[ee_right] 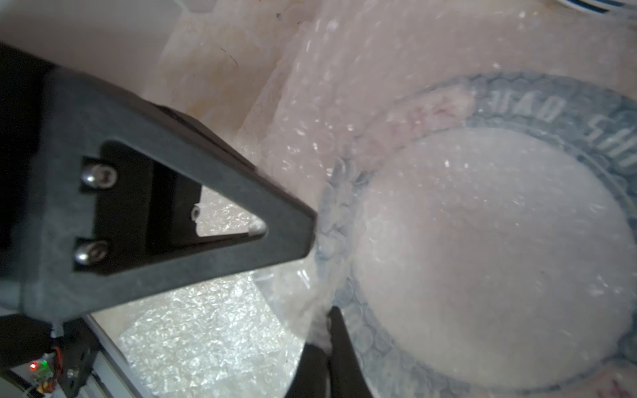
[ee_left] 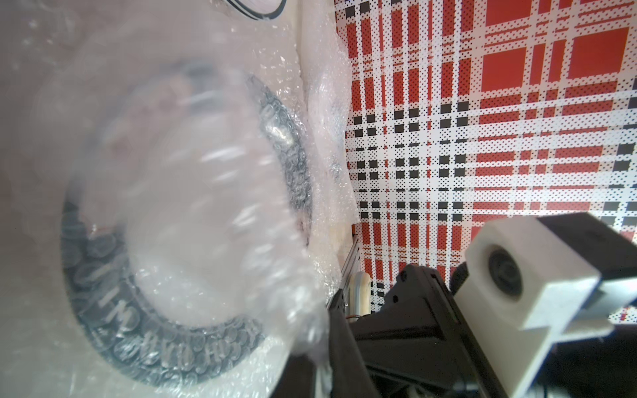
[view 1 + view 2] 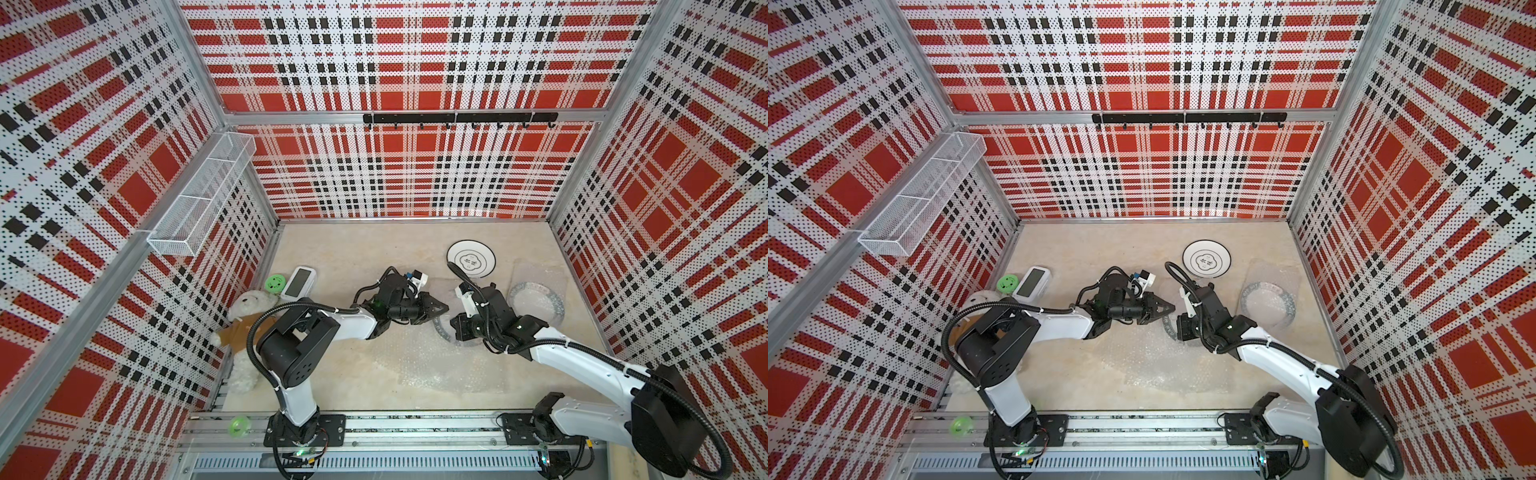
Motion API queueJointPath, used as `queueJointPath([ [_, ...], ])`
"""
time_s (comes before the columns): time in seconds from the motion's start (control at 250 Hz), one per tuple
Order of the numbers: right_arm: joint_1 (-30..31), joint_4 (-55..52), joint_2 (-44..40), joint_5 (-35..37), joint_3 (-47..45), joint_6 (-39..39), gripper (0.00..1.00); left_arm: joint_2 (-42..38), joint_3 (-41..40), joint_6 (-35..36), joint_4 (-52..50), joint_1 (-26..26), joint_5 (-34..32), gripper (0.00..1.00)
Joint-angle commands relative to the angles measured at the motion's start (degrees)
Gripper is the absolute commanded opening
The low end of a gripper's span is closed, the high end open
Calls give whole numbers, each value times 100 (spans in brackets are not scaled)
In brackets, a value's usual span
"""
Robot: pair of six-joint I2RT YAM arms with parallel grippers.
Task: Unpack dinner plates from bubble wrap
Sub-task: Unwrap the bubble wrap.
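A bare dinner plate (image 3: 471,258) lies at the back of the table. A second plate (image 3: 536,303), in bubble wrap, lies to the right. A third wrapped plate (image 2: 193,213) lies between my two grippers; its dark lettered band shows through the film (image 1: 482,258). In a top view only an arc of it (image 3: 441,330) shows beneath the arms. My left gripper (image 2: 322,327) is opening by the bubble wrap at the plate's edge, fingers slightly apart. My right gripper (image 1: 325,313) is shut on the same wrap, close beside the left one (image 3: 444,308).
A loose bubble wrap sheet (image 3: 415,361) lies flat at the front middle. On the left are a teddy bear (image 3: 249,324), a green disc (image 3: 274,283) and a white device (image 3: 298,282). A mesh basket (image 3: 199,195) hangs on the left wall, and a hook rail (image 3: 459,118) on the back wall.
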Motion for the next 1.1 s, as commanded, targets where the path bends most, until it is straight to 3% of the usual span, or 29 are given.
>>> queueJointPath([
  [0.0,15,-270,-493,385,194,-73,0,-140,137,-226,322,100,175,25],
  [0.144,-170,-1103,-923,948,657,-214,0,-780,182,-86,-65,165,150,49],
  [0.3,-975,-1771,-1310,1136,1010,-243,0,-1694,154,716,-1348,159,-179,66],
  [0.436,-2055,-2099,-1508,1041,1034,-304,0,-2297,189,1596,-2652,90,-582,73],
  [0.632,-3709,-2023,-1508,487,713,-291,0,-2478,576,2768,-4399,-291,-1345,74],
  [0.768,-4632,-1861,-1397,234,474,423,0,-2210,907,3191,-4999,-549,-1641,75],
  [0.82,-4802,-1657,-1385,169,311,645,14,-2043,1007,3245,-5020,-609,-1630,75],
  [0.972,-5102,-1416,-1388,198,132,966,74,-1407,1623,3635,-5557,-996,-1985,73],
  [1.04,-5252,-1443,-1574,126,213,962,89,-1180,1902,3846,-5807,-1228,-2186,74],
  [1.096,-5260,-1451,-1814,68,333,887,93,-1026,2057,3972,-5878,-1405,-2311,76],
])
